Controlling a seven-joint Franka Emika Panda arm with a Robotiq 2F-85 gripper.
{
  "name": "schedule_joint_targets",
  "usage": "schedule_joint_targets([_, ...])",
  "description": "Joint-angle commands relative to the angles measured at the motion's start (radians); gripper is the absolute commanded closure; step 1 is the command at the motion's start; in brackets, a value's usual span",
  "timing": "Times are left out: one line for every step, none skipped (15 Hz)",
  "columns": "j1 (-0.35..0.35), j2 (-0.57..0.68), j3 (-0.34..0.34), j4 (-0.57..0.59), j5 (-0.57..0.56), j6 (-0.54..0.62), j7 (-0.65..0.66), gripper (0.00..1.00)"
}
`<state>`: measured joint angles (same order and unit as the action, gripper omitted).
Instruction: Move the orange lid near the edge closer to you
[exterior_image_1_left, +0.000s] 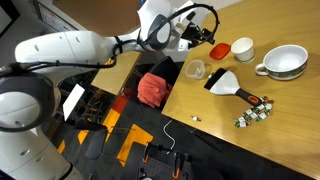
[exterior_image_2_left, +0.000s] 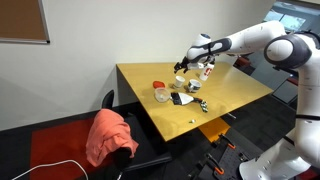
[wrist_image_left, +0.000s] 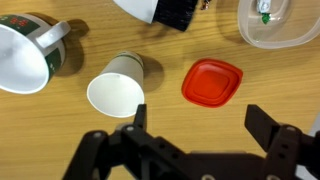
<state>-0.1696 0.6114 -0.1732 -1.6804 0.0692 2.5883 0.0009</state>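
The orange lid (wrist_image_left: 212, 82) is a flat red-orange disc with rounded corners, lying on the light tan wooden table. It also shows in both exterior views (exterior_image_1_left: 219, 50) (exterior_image_2_left: 158, 85), near the table's edge (exterior_image_1_left: 178, 75). My gripper (wrist_image_left: 200, 125) is open and empty. It hovers above the table, its two black fingers spread wider than the lid and just short of it in the wrist view. The gripper also shows in both exterior views (exterior_image_1_left: 205, 38) (exterior_image_2_left: 184, 66).
A white cup (wrist_image_left: 118, 90) stands beside the lid, with a white mug-shaped bowl (wrist_image_left: 25, 55) beyond it. A clear round container (wrist_image_left: 275, 25), a black-and-white brush (exterior_image_1_left: 228, 85) and several small green-white objects (exterior_image_1_left: 255, 113) are on the table. A red cloth (exterior_image_1_left: 152, 88) lies on a chair beside the table.
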Motion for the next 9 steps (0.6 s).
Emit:
schedule_joint_targets([-0.06,0.145,0.052,0.167,0.023,-0.014,-0.015,0.0])
schedule_joint_targets([-0.071,0.177,0.061,0.193,0.023,-0.007,-0.019,0.0])
schedule_joint_targets([-0.081,0.204,0.071,0.217,0.024,-0.006,-0.022,0.0])
schedule_joint_targets([-0.09,0.228,0.08,0.238,0.025,-0.008,-0.026,0.0])
schedule_joint_targets([-0.094,0.248,0.084,0.255,0.024,-0.01,-0.022,0.0])
schedule_joint_targets([-0.097,0.268,0.087,0.27,0.022,-0.008,-0.019,0.0])
schedule_joint_targets([-0.101,0.284,0.091,0.283,0.022,-0.007,-0.018,0.0])
schedule_joint_targets([-0.101,0.3,0.091,0.294,0.02,-0.004,-0.016,0.0])
schedule_joint_targets([-0.101,0.315,0.092,0.305,0.018,-0.001,-0.014,0.0])
